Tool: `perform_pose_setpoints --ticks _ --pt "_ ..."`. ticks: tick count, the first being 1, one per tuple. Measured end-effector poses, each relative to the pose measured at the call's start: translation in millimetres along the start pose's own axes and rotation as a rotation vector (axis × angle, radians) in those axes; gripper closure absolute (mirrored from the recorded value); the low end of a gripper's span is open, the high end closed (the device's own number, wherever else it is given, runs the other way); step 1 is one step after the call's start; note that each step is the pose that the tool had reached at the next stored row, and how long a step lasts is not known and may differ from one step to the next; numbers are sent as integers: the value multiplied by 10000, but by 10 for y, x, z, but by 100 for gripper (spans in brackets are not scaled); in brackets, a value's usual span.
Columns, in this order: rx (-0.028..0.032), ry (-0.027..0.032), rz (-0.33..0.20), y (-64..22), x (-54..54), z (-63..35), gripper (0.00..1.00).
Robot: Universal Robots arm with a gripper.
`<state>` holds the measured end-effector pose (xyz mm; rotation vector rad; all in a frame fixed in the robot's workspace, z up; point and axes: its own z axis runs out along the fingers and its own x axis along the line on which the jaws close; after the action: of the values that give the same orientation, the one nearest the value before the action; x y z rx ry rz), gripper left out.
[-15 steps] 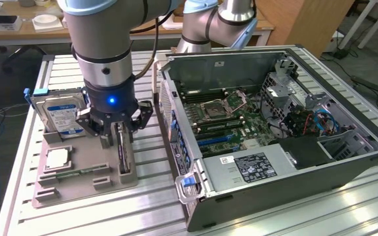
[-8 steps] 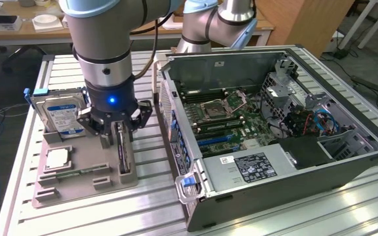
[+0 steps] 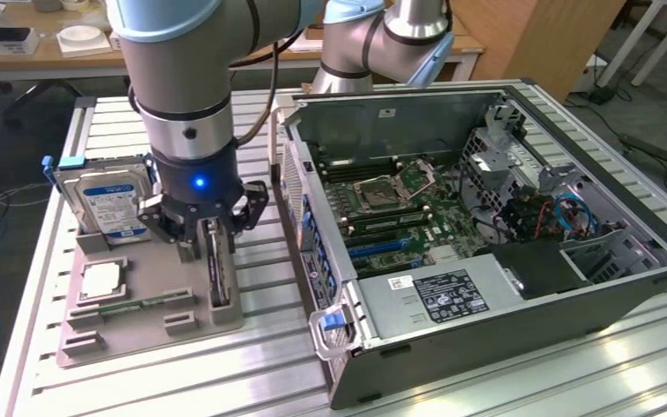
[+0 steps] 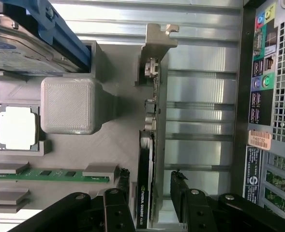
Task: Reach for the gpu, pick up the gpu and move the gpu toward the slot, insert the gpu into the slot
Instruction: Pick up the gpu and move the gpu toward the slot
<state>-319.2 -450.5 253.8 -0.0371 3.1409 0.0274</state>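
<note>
Black gpu [image 4: 145,193] partly hidden by pincer [image 4: 152,174]

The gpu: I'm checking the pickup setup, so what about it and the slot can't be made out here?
- Exterior view: the hand covers much of the gpu, which stands on edge, so its faces are hidden.
- Wrist view: the gpu shows edge-on, and the end away from its bracket is cut off by the picture's edge.
- Exterior view: the slot is too small to tell whether it is clear.
</note>
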Motion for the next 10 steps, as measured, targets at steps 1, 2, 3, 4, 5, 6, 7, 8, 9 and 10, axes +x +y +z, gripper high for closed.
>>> perform_pose_setpoints --ticks 1,2,3,4,5,6,7,8,9,10 --pt "-4 1 -11 1 0 8 53" --pt "-4 3 -11 2 0 16 53" --pt "-6 4 -12 3 0 26 53" --pt "-5 7 -11 4 0 36 53" --pt "-6 10 -12 5 0 45 53" --pt "-6 14 -12 5 0 53 53" --pt "-7 16 -12 5 0 63 53" --pt "-8 18 -11 6 0 72 53" --pt "-8 20 -12 6 0 82 53" --pt "-8 23 -12 6 0 93 53"
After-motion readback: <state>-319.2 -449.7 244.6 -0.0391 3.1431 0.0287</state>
